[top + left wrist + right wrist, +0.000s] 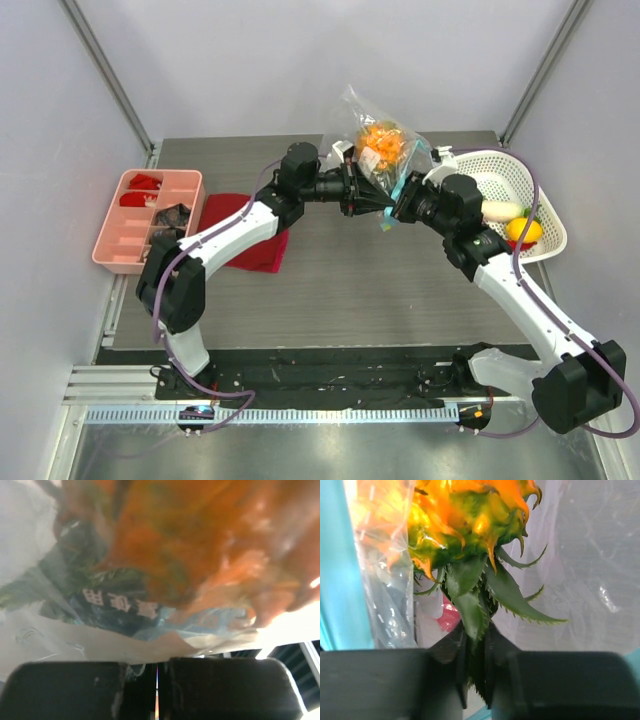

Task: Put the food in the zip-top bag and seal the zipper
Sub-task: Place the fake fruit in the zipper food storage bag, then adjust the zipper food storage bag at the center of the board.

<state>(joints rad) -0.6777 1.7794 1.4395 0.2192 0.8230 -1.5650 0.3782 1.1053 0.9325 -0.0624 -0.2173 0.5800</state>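
The clear zip-top bag (pixel 368 120) is held up above the back of the table. The orange-yellow pineapple (pixel 380 143) is inside it. My left gripper (pixel 360 193) is shut on the bag's lower edge; in the left wrist view (pixel 157 666) the plastic (pixel 75 640) is pinched between the jaws. My right gripper (pixel 400 203) is at the bag's mouth, shut on the pineapple's green leaves (pixel 470 605). The teal zipper (pixel 350 580) runs past the pineapple (pixel 465 515) on the right. A cream radish (pixel 500 210), a round orange (pixel 524 230) and a red chili (pixel 520 245) lie in the white basket.
The white basket (pixel 500 165) stands at the back right, close to my right arm. A pink divided tray (pixel 110 250) with red and dark bits sits at the left. A folded red cloth (pixel 245 245) lies under my left arm.
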